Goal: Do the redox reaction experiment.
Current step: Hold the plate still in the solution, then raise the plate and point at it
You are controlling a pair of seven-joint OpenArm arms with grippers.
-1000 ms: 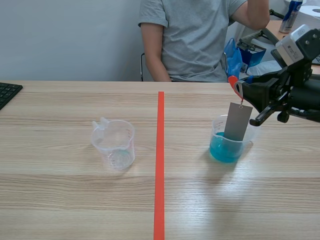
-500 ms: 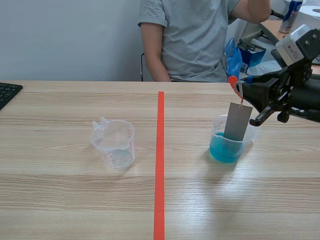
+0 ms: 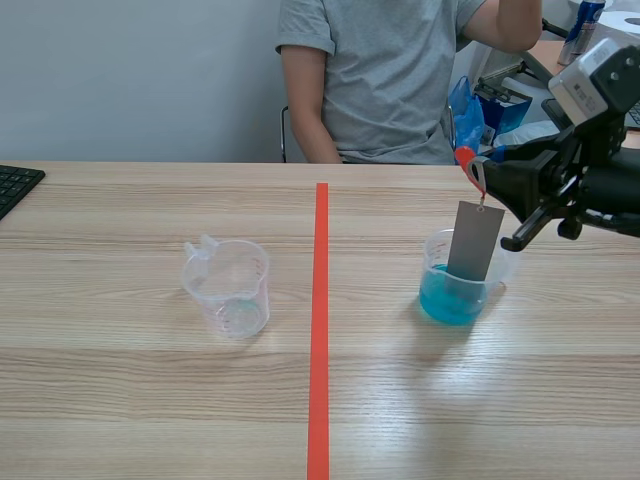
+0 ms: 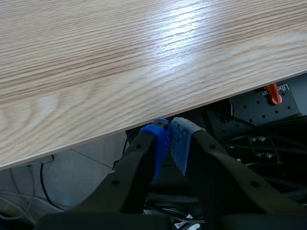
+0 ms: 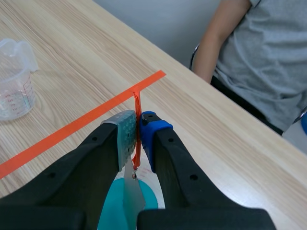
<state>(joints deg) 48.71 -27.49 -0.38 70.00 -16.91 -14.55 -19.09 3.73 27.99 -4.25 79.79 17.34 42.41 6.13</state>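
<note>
- The orange loop point(image 5: 136, 101) is clamped between the right gripper point(image 5: 138, 123) fingers; the left gripper point(image 4: 171, 129) is closed, empty.
- The grey plate point(image 3: 474, 242) is best held plumb inside the blue beaker point(image 3: 450, 298).

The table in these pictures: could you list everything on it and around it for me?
table: one, light wood, fills the scene.
tape line: one, orange-red, a mark down the table's middle.
clear cup: one, see-through with red markings, left of the tape line.
cup of blue liquid: one, see-through, right of the tape line.
metal plate: one, grey, hanging from the string, lower end inside the cup of blue liquid.
string: one, orange-red, pinched in the right gripper.
keyboard: one, black, at the table's far left edge.
person: one, grey T-shirt, seated across the table.
left gripper: one, black, shut on nothing, below the table's edge.
right gripper: one, black, shut on the string, above the cup of blue liquid.
</note>
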